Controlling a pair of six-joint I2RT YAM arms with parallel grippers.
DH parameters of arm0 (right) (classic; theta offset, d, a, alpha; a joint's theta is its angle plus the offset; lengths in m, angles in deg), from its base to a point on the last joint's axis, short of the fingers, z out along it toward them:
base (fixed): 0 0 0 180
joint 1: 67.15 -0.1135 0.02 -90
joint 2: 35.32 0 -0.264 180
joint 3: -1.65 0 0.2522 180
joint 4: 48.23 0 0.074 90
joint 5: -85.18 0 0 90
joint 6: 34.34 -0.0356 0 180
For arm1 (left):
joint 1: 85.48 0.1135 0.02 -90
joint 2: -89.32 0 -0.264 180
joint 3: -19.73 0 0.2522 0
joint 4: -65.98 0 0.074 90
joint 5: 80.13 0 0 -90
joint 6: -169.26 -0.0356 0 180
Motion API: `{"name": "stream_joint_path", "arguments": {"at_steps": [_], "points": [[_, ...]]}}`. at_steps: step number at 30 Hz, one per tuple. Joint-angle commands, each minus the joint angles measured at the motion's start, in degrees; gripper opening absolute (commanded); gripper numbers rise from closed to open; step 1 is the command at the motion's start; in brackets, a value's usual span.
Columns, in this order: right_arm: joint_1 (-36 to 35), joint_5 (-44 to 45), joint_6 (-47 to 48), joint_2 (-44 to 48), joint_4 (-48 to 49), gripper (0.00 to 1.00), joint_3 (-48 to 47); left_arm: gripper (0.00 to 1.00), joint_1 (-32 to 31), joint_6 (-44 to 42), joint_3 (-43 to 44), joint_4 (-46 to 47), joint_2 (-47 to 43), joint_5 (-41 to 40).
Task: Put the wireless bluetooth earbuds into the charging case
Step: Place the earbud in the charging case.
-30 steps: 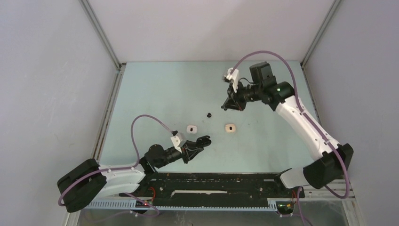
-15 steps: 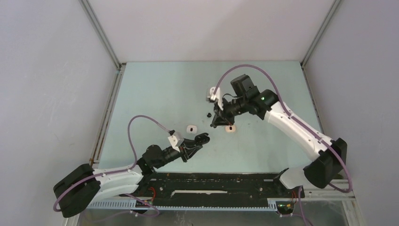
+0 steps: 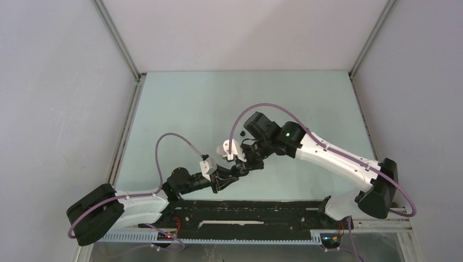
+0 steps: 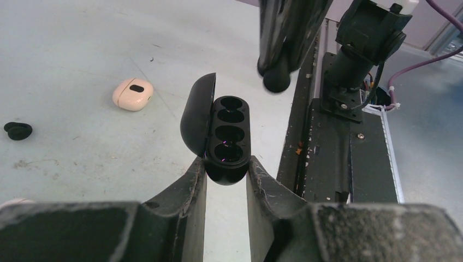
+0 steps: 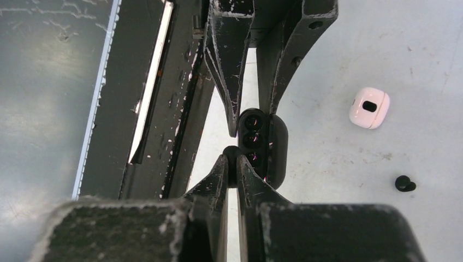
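My left gripper point(image 4: 226, 166) is shut on the black charging case point(image 4: 228, 125), which is held off the table with its lid point(image 4: 195, 112) swung open and both sockets empty. My right gripper point(image 5: 232, 161) is shut on a black earbud point(image 5: 231, 154) at its fingertips. That earbud point(image 4: 277, 79) hangs just beyond the far end of the case, beside the case point(image 5: 256, 136) rather than in a socket. Both grippers meet near the table's front middle point(image 3: 239, 169). A second black earbud point(image 4: 17, 130) lies on the table.
A pale closed case point(image 4: 132, 94) lies on the table left of the held case and shows white in the right wrist view point(image 5: 369, 107), with the loose black earbud point(image 5: 404, 183) close by. The black base rail point(image 3: 245, 210) runs along the near edge.
My right arm has swung from the far right down and toward the near left, bringing its shut fingers to the open case. My left gripper has held the case almost still.
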Motion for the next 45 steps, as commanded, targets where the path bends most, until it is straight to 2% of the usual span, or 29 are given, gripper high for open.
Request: {"name": "stream_joint_path", "arguments": {"at_steps": [1,16,27,36,42,45], "points": [[-2.05,3.65,-0.40,-1.85,2.42,0.00,-0.24,0.00,0.27,-0.77,1.03,4.35,0.23,2.01],[-3.63,4.77,-2.05,-5.37,6.19,0.00,-0.20,0.00,0.26,0.08,0.59,6.22,0.11,3.01],[-4.93,6.18,-1.67,-7.17,5.11,0.01,-1.25,0.00,0.33,0.37,0.26,6.78,-0.36,3.10],[-5.01,6.64,-2.55,-3.92,4.60,0.25,-1.47,0.00,0.29,0.37,0.31,6.52,-0.26,2.77],[-3.32,0.79,-2.64,-0.30,-1.78,0.28,-7.46,0.00,0.25,0.37,0.50,6.28,0.09,2.48],[0.83,-4.18,-2.99,1.43,-4.48,0.28,-11.73,0.00,0.30,0.37,0.65,6.18,0.48,2.32]]}}
